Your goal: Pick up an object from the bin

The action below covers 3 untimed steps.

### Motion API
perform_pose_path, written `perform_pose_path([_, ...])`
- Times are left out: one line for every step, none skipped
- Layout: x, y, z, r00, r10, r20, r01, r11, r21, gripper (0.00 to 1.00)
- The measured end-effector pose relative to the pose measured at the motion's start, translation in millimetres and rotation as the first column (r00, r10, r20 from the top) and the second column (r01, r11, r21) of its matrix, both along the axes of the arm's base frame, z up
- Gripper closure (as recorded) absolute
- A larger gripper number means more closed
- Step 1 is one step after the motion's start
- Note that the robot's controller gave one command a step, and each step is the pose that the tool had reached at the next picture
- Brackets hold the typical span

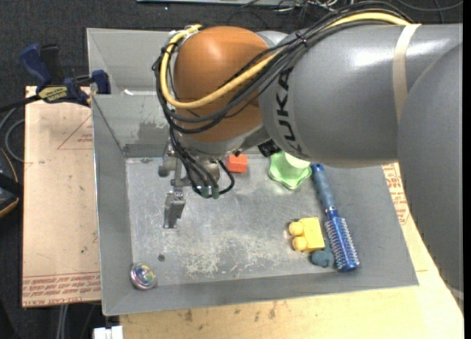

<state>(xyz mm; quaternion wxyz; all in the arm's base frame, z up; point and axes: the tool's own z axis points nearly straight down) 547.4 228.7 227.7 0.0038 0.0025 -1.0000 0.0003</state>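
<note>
Nothing is in the grasp yet. The end effector (174, 209) hangs over bare floor in the left half of the bin (235, 245), and I cannot tell whether it is spread or pressed together. The nearest candidate is a small orange-red block (236, 162) near the bin's far edge, close under the arm's orange cover (213, 84). To take it cleanly, I judge the end effector should centre above the block and come straight down astride its flat sides. Just right of the block lies a pale green lump (288, 170), near enough to be nudged. Toward the right edge lie a blue brush (335, 227), a yellow brick (307, 234) and a small grey-blue piece (321, 258). A shiny round thing (143, 276) sits well apart in the near left corner.
</note>
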Motion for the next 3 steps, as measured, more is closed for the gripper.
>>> perform_pose_path([-63.2,24.5,-147.6,0.977,0.212,0.027,-0.212,0.977,0.004,0.00])
perform_pose_path([-67.1,23.3,-148.3,0.977,0.212,0.009,-0.212,0.977,0.002,1.00])
perform_pose_path([-57.1,7.7,27.4,0.963,0.270,0.019,-0.270,0.963,0.003,1.00])
